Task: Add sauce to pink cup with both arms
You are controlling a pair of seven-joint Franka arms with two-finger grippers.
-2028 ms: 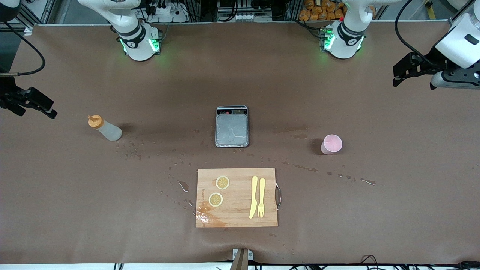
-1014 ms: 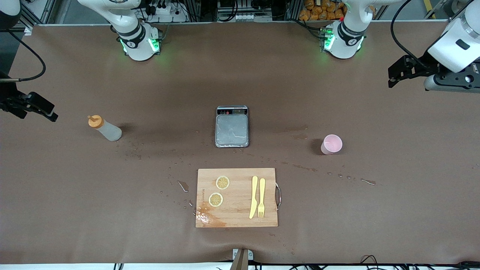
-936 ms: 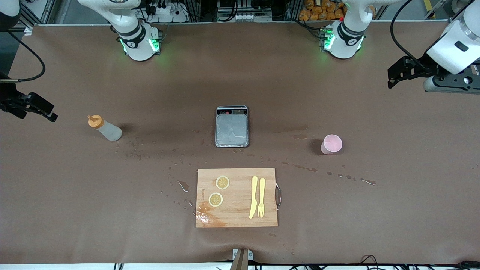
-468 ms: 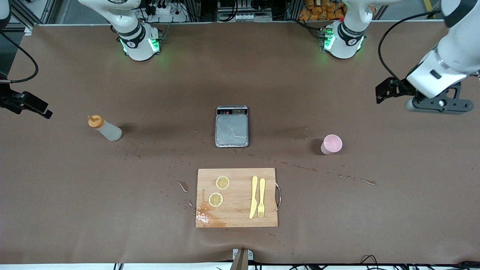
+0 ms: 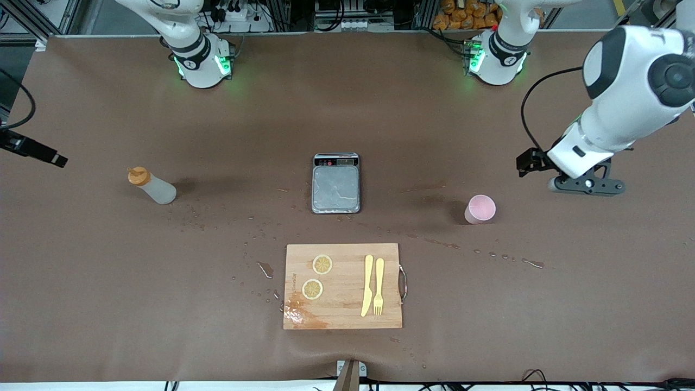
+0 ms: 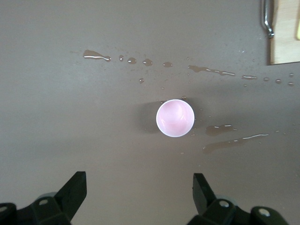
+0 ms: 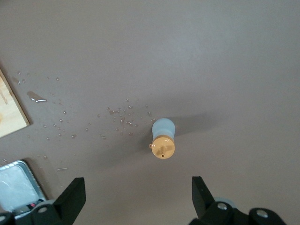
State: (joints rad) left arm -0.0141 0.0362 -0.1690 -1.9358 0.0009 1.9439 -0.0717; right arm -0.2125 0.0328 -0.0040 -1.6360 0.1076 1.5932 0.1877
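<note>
Both grippers' fingers (image 6: 75, 190) spread apart above pink cup (image 6: 175, 117) and sauce (image 7: 163, 138).

Sauce: small translucent whitish plastic squeeze bottle (image 5: 153, 186) with an orange cap and pointed nozzle, standing upright on the brown table toward the right arm's end; seen from above in the right wrist view (image 7: 163, 138), nozzle pointing up, with scattered droplets on the table beside it.

Cup: small pale-pink plastic tumbler (image 5: 480, 209), round rim, no handle, upright and open-mouthed toward the left arm's end of the table; in the left wrist view (image 6: 175, 117) its inside looks empty, with wet streaks on the table close by.

Spacing: bottle and cup stand well apart.
</note>
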